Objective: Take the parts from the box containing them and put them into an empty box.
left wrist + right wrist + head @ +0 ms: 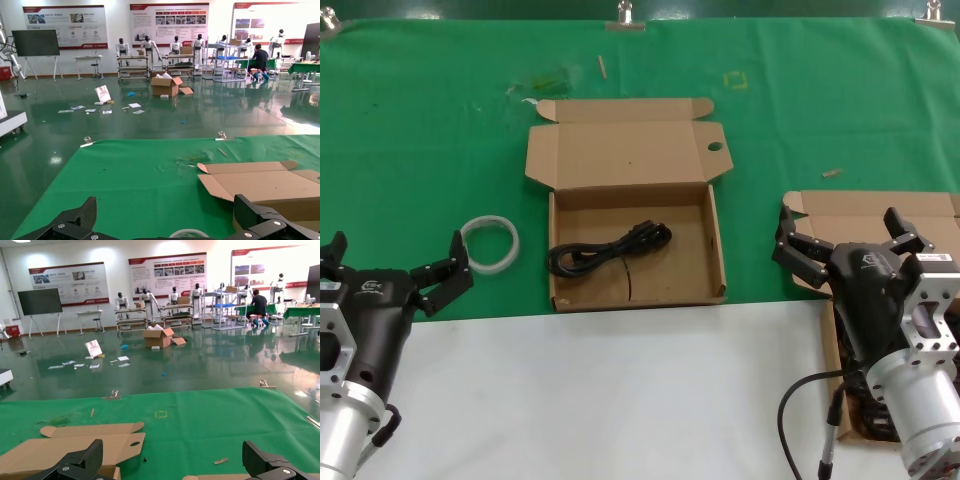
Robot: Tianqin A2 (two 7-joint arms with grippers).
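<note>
The left gripper (395, 265) hangs fully open and empty, with the white tape ring (491, 243) just beyond its fingertips. The right gripper (853, 233) hangs wide open and empty over the plain-tabbed cardboard box (880, 215). Between the two grippers stands the holed-tab cardboard box (715, 255), holding one coiled black power cord (608, 250).

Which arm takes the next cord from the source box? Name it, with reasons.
Right. The right gripper hangs open above the source box, while the left gripper sits far off, past the holed-tab box, near the tape ring.
</note>
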